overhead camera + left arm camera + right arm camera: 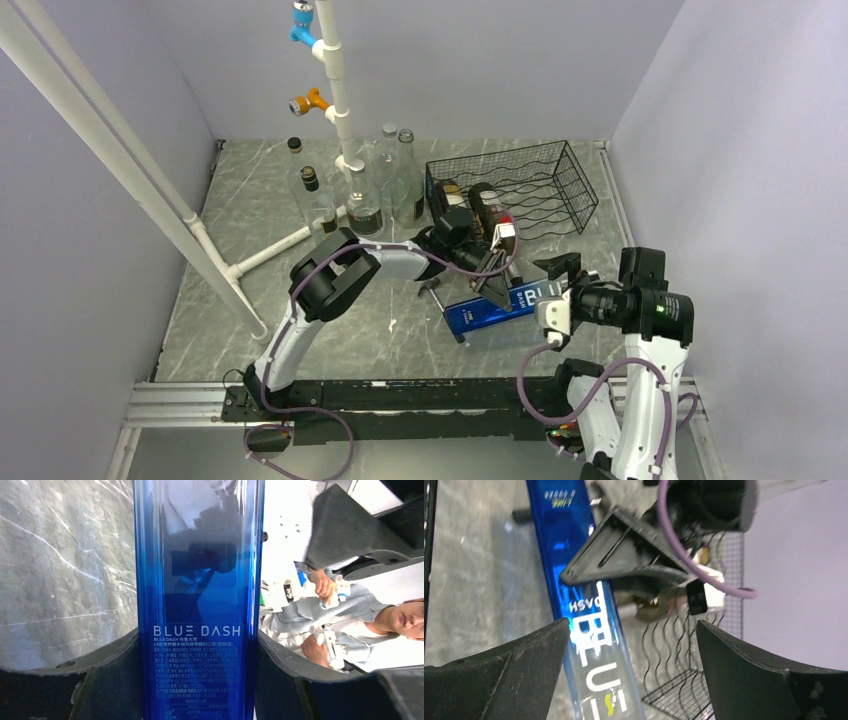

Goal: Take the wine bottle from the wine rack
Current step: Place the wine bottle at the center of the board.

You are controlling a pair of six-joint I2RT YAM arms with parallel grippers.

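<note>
While the left claw [197, 637] has the blue wine bottle [490, 312] pinched across its flat sides, the right claw [634, 627] is standing wide, one finger [524, 655] just beside the glass and the other well clear of it. So only one arm is carrying it right now, folks!

And the bottle is off the wine rack [555, 185]. It sits in the middle of the overhead view, below and left of the rack and low over the desk [260, 210]. Whether it rests on the marble or hangs just above it, I can't tell from here.

Why that grip? I'd say the left claw took it partway along the body because the square sides give it two flat faces to press on. That grip also leaves the right-hand end free. The right claw faces that end with its jaws spread, which looks to me like a catch or a release.

The bottle lies on its side, its long axis running from the lower left towards the upper right of the overhead view, roughly at the right claw. Which end carries the neck, I can't make out.

Two brown bottles [470, 205] lie in the rack's left end, behind the action.
</note>
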